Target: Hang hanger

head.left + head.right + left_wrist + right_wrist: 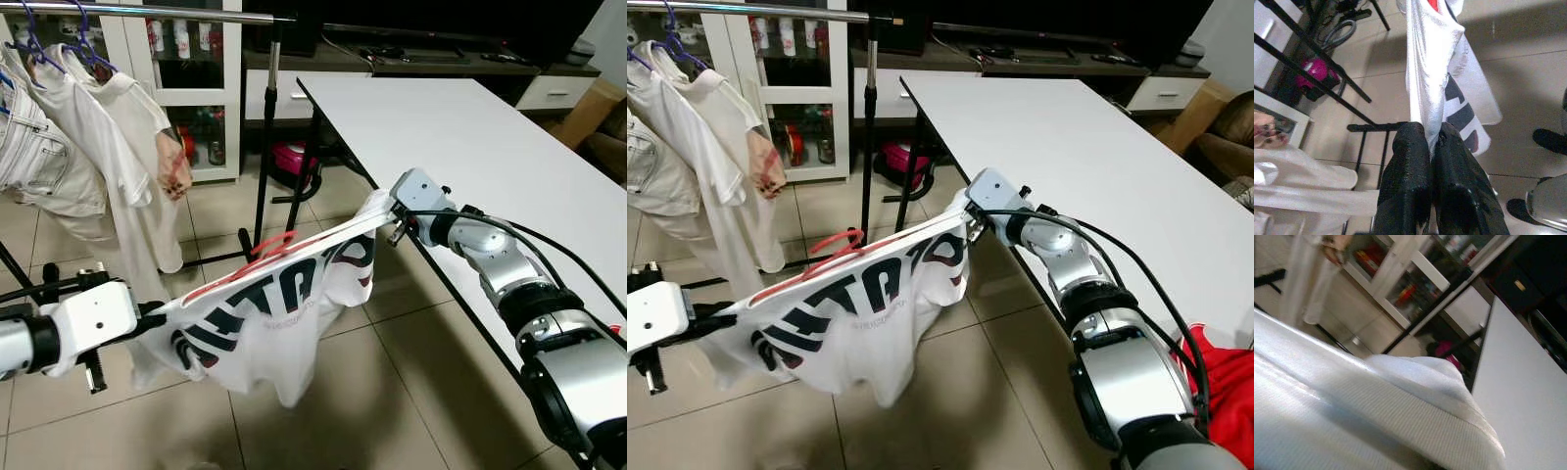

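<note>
While I hold it between both arms, the garment hangs clear of the floor, beside the table and short of the rack.

Hanger (pixel 257 257): red, threaded inside the shirt; its hook and upper bar show above the neckline, lying nearly flat along the stretched top edge.

Shirt (pixel 279 313): white with large dark lettering and a red trim mark; pulled taut from shoulder to shoulder, the body sagging below.

Left gripper (pixel 1432 147): my two black fingers are pressed together on a fold of the shirt's edge, cloth pinched between them.

Right gripper (pixel 384 217): positioned at the opposite shoulder of the shirt, where the fabric bunches against it; white cloth covers the wrist camera and I cannot tell how the fingers stand.

Clothes rack (pixel 266 108): black upright with a metal rail across the top, standing beyond the shirt on my left side.

Hung garments (pixel 93 137): white shirts and a pale piece already on purple hangers at the rail's left end.

Table (pixel 509 147): white top, black legs, running along my right arm.

Cabinet (pixel 196 78): white, glass-fronted, behind the rack, bottles inside.

Floor (pixel 411 392): beige tiles.
</note>
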Controlling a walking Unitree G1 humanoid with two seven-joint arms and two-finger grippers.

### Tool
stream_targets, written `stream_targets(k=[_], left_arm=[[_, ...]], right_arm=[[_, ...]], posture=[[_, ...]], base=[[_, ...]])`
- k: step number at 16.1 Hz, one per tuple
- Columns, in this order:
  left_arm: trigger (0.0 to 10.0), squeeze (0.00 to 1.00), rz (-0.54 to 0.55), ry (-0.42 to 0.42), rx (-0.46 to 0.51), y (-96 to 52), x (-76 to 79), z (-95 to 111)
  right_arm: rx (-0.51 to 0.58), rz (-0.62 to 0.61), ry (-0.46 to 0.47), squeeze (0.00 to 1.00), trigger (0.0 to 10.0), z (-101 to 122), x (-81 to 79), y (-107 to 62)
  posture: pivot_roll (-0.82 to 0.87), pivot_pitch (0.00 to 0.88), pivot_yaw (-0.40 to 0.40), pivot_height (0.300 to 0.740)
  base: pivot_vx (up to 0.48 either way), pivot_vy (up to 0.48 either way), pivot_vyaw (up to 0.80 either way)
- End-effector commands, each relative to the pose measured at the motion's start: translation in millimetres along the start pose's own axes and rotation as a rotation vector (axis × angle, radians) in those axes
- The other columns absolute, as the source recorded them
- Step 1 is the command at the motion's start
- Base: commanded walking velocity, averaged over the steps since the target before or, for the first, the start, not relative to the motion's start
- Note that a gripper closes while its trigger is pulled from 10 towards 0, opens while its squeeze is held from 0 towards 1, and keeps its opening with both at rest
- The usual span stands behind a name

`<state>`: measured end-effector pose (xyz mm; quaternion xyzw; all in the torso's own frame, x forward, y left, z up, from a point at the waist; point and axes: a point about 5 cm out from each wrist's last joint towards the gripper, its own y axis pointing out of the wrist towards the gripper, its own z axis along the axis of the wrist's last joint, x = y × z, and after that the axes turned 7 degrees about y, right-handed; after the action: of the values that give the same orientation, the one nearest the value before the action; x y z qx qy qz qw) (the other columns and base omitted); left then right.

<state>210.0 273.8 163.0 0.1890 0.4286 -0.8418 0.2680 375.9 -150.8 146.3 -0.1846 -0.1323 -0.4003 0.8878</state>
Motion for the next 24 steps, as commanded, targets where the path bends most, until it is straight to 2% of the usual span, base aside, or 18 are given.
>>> stream_targets(k=[1,5,6,7,8,9,12,13,19,24], left_arm=[[0.0,0.0,-0.031,-0.025,-0.072,-0.1,2.5,-12.7],[0.0,0.0,-0.063,-0.002,-0.077,9.2,-7.4,-12.6],[0.0,0.0,-0.064,0.001,-0.079,10.3,-8.7,-12.7],[0.0,0.0,-0.06,0.014,-0.071,14.8,-12.3,-10.4],[0.0,0.0,-0.068,0.019,-0.042,20.1,-13.0,-5.4],[0.0,0.0,-0.074,0.022,-0.033,23.2,-13.0,-4.0],[0.0,0.0,-0.072,0.028,0.004,32.8,-12.8,1.8],[0.0,0.0,-0.071,0.027,0.011,33.5,-12.9,2.9],[0.0,0.0,-0.049,0.023,-0.004,36.3,-13.7,1.8],[0.0,0.0,0.007,0.019,-0.048,38.5,-20.2,-2.5]], right_arm=[[0.01,-0.065,0.033,0.0,0.0,-3.6,16.7,-13.9],[-0.007,0.086,-0.098,0.0,0.0,4.9,-2.3,-3.5],[-0.013,0.102,-0.108,0.0,0.0,5.2,-4.3,-2.8],[-0.048,0.131,-0.121,0.0,2.0,2.7,-9.5,-1.3],[-0.08,0.145,-0.13,0.0,7.7,-0.8,-14.6,0.7],[-0.094,0.144,-0.126,0.0,10.0,-2.2,-16.7,1.8],[-0.161,0.067,-0.081,0.0,10.0,-8.8,-15.6,5.8],[-0.175,0.043,-0.069,1.0,10.0,-10.5,-13.8,5.6],[-0.145,-0.016,-0.06,1.0,10.0,-0.7,-8.8,8.1],[-0.106,0.003,-0.068,1.0,10.0,10.8,-11.5,11.2]], posture=[[0.06,0.0,-0.153,0.74],[0.07,0.0,-0.151,0.74],[0.07,0.0,-0.151,0.74],[0.06,0.0,-0.148,0.74],[0.06,0.0,-0.141,0.74],[0.06,0.0,-0.138,0.74],[0.06,0.0,-0.137,0.74],[0.06,0.0,-0.139,0.74],[0.06,0.0,-0.149,0.74],[0.06,0.0,-0.157,0.74]], base=[[0.0,0.0,0.0],[0.0,0.0,0.0],[0.0,0.0,0.0],[0.0,0.0,0.0],[0.0,0.0,0.0],[0.0,0.0,0.0],[0.0,0.0,0.0],[0.0,0.0,0.0],[0.0,0.0,0.0],[0.0,0.0,0.0]])
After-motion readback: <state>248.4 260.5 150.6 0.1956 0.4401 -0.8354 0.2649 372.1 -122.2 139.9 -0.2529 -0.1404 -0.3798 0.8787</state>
